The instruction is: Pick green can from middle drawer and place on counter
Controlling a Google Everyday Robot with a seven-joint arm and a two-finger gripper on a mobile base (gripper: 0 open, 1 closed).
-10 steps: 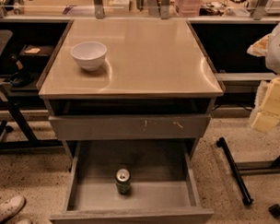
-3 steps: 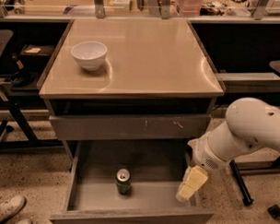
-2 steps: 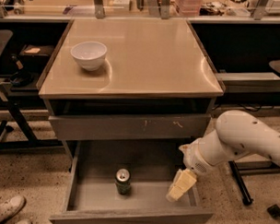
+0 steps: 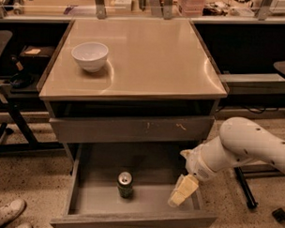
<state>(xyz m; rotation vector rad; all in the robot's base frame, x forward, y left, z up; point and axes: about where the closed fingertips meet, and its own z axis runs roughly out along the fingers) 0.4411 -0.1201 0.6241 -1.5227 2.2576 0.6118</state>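
Claw (image 4: pixel 182 192) at the right side of the open middle drawer (image 4: pixel 97 206), green can (image 4: pixel 125 184) not held.
The green can stood upright on the drawer floor, left of centre and apart from the claw. Whether the claw was apart or together could not be told. 1 white bowl (image 4: pixel 89 56) sat on the table (image 4: pixel 154 55), left side.

I see the counter (image 4: pixel 154 55) glossy and smooth; the green can (image 4: pixel 125 184) shiny metal on top; the middle drawer (image 4: pixel 99 202) matt grey; my gripper (image 4: pixel 182 192), pale matt plastic, over the drawer's right side
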